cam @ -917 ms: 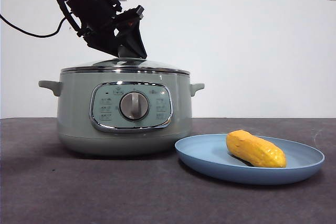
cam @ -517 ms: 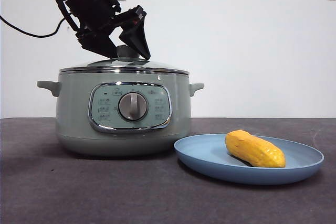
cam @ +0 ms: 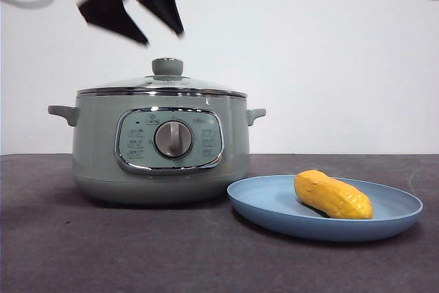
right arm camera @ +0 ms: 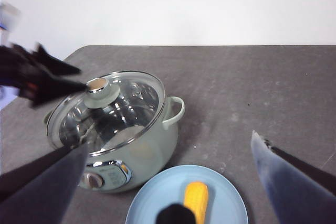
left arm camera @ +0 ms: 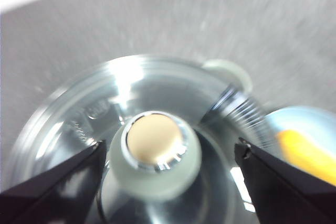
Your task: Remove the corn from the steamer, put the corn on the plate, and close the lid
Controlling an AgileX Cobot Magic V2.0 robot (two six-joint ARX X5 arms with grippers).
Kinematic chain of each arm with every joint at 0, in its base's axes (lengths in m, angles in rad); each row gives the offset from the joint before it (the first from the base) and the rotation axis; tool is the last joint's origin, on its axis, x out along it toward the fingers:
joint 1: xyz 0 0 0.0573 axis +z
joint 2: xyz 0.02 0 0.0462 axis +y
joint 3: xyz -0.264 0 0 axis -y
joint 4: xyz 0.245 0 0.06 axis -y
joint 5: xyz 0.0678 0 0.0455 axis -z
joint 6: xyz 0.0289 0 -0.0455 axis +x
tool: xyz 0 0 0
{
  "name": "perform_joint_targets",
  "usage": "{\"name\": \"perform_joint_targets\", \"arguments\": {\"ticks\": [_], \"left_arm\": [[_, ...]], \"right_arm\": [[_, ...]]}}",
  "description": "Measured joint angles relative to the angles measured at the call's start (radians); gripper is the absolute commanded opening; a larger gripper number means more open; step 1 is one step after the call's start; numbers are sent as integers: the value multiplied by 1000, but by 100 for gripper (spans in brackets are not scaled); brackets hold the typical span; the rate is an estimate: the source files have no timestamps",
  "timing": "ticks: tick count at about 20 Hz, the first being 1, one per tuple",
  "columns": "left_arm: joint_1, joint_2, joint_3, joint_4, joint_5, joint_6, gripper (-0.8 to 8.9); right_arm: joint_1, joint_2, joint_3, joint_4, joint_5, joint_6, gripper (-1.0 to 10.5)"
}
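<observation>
On the dark table (cam: 82, 252), the steamer (cam: 161, 145) stands with its control panel (cam: 171, 139) and silver dial (cam: 173, 139) facing the front view, one small side handle (cam: 64, 112) projecting at each side. Seated on the pot's rim is the lid (cam: 162, 86), its clear glass dome level and its chrome edge flush all round; the pale green knob (cam: 167, 66) rises upright at the centre. Above and slightly to one side of the knob, the left gripper (cam: 143, 34) hangs with its two black jaws spread wide, clear of the knob and touching nothing. From the left wrist view, the same jaws flank the knob (left arm camera: 155, 156) on either side with open space between each jaw and the knob, and the glass lid (left arm camera: 84, 114) fills the field beneath; this picture is blurred. Beside the steamer, just apart from its base, lies the plate (cam: 274, 207), light blue with a raised rim. The corn (cam: 333, 195) rests on the plate, lying on its side, toward the half of the plate farther from the steamer. The right gripper (right arm camera: 168, 182) is held high, well apart from the objects, its jaws spread wide and grasping nothing; its wrist view looks down on the closed steamer (right arm camera: 152, 140), the plate (right arm camera: 152, 200) and the corn (right arm camera: 196, 196), with the left gripper (right arm camera: 79, 80) seen blurred close to the lid's knob (right arm camera: 98, 90).
</observation>
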Motion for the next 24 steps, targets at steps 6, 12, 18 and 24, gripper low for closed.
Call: {"name": "perform_joint_targets", "arguments": {"ticks": [6, 12, 18, 24], "left_arm": [[0, -205, 0, -195, 8, -27, 408], [-1, -397, 0, -446, 105, -45, 409], [-2, -516, 0, -617, 187, -53, 407], [-2, -545, 0, -723, 187, -52, 33]], "right_arm": [[0, 18, 0, -65, -101, -19, 566], [0, 62, 0, -195, -233, -58, 563], [1, 109, 0, -290, -360, -87, 562], [1, 119, 0, -315, -362, -95, 111]]}}
